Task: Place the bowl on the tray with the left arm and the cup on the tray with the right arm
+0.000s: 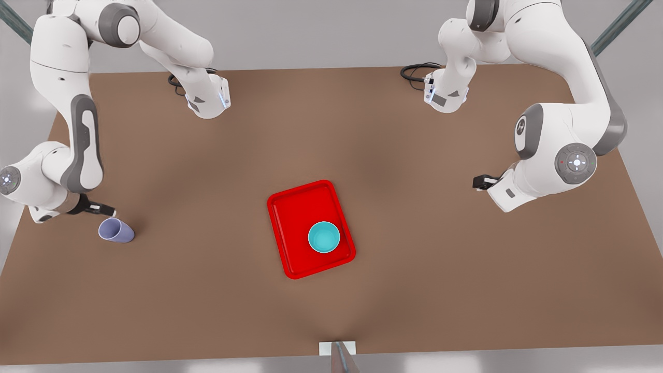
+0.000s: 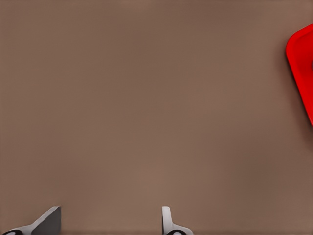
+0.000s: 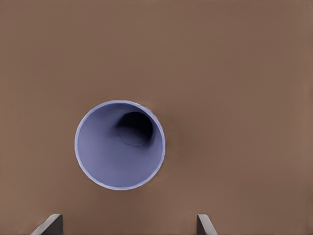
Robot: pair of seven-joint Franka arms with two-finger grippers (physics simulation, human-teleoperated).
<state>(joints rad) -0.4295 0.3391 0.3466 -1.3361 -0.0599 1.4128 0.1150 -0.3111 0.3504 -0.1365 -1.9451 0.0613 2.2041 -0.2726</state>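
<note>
The teal bowl (image 1: pixel 324 237) sits inside the red tray (image 1: pixel 295 223) at mid-table, toward the tray's near corner on the front view's right. The lavender cup (image 1: pixel 116 230) stands on the bare table at the front view's left, mouth up. My right gripper (image 1: pixel 103 210) hangs just above and behind it; in the right wrist view the cup (image 3: pixel 120 145) lies ahead of the open right gripper (image 3: pixel 128 226). My left gripper (image 1: pixel 479 182) hovers at the front view's right, apart from the tray. It is open (image 2: pixel 108 224) over bare table, with a tray (image 2: pixel 303 63) corner at the frame's edge.
The brown table (image 1: pixel 207 300) is wide and flat. Black cables (image 1: pixel 414 72) lie near the arm bases at the back. A small white bracket with a metal post (image 1: pixel 337 349) sits at the table's front edge.
</note>
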